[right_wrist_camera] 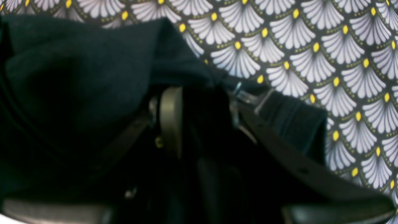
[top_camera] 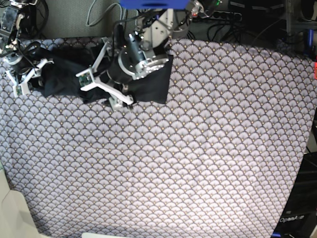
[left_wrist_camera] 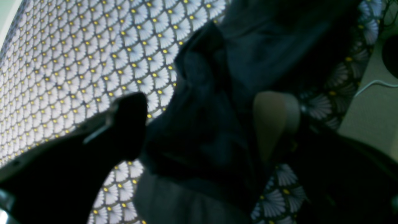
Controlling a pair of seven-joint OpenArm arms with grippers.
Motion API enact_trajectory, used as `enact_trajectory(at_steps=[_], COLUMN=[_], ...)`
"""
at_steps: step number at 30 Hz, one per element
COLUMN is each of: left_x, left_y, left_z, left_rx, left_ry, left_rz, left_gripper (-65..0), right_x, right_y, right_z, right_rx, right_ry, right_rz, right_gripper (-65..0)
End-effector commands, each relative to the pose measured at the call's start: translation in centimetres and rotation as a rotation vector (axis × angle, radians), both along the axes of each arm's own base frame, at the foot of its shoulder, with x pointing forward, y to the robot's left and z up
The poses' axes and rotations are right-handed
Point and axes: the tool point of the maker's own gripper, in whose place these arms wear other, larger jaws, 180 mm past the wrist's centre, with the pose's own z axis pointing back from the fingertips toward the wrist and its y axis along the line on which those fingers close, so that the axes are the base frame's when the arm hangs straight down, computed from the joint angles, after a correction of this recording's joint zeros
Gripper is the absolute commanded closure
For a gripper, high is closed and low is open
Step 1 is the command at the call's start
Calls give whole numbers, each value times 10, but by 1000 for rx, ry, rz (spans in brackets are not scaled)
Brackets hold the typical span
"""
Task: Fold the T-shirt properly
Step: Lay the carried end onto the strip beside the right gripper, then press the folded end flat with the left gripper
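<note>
The black T-shirt (top_camera: pixel 153 82) lies bunched along the far left of the patterned cloth (top_camera: pixel 198 148). My left gripper (top_camera: pixel 99 91) hovers over its middle. In the left wrist view the left gripper (left_wrist_camera: pixel 202 105) is open, its fingers wide apart, with a loose fold of the T-shirt (left_wrist_camera: pixel 248 46) lying between and below them. My right gripper (top_camera: pixel 27 77) is at the shirt's left end. In the right wrist view the right gripper (right_wrist_camera: pixel 205 102) is shut on the T-shirt (right_wrist_camera: pixel 77 77), whose dark fabric fills the gap between the pad (right_wrist_camera: pixel 171 118) and the other finger.
The scallop-patterned cloth (left_wrist_camera: pixel 77 62) covers the whole table. Cables and arm bases (top_camera: pixel 158 20) crowd the back edge. A white cable (left_wrist_camera: pixel 373 83) lies on the pale surface past the cloth's edge. The cloth's left edge (top_camera: pixel 7 173) is close to the right arm.
</note>
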Motion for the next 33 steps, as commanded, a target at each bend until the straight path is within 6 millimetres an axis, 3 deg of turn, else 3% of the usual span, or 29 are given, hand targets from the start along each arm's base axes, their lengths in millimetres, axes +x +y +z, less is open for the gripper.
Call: enact_trajectory(at_steps=[1, 3, 5, 8, 10, 11, 14, 21, 26, 31, 33], left_x=[6, 8, 9, 12, 14, 19, 43, 68, 84, 80, 68], left_y=[-9, -7, -6, -5, -5, -2, 21, 49, 63, 59, 41], left_z=[24, 34, 43, 52, 54, 54, 52, 57, 30, 8, 9], left_rx=[-67, -89, -105, -129, -134, -141, -173, -280, -268, -228, -212], left_ry=[-40, -61, -78, -95, -99, -95, -77, -8, 71, 118, 124], left_rz=[1, 10, 14, 31, 41, 74, 243, 375, 479, 482, 416], left_gripper=[-525, -519, -455, -238, -46, 0, 0, 0, 0, 0, 0], right_x=[-6, -6, -6, -6, -6, -6, -6, -6, -6, -5, -5], right_y=[-7, -7, -7, -7, -7, -7, -7, -6, -6, -7, -7], right_z=[-4, -4, -4, -4, -4, -4, -4, -4, -4, -3, -3], right_rx=[-36, -36, -36, -36, -36, -36, -36, -35, -35, -36, -36], right_ry=[48, 48, 48, 48, 48, 48, 48, 47, 47, 45, 45], right_rz=[8, 8, 8, 8, 8, 8, 8, 8, 8, 9, 9], right_gripper=[-207, -207, -207, -207, -207, -207, -207, -207, -207, -207, -207])
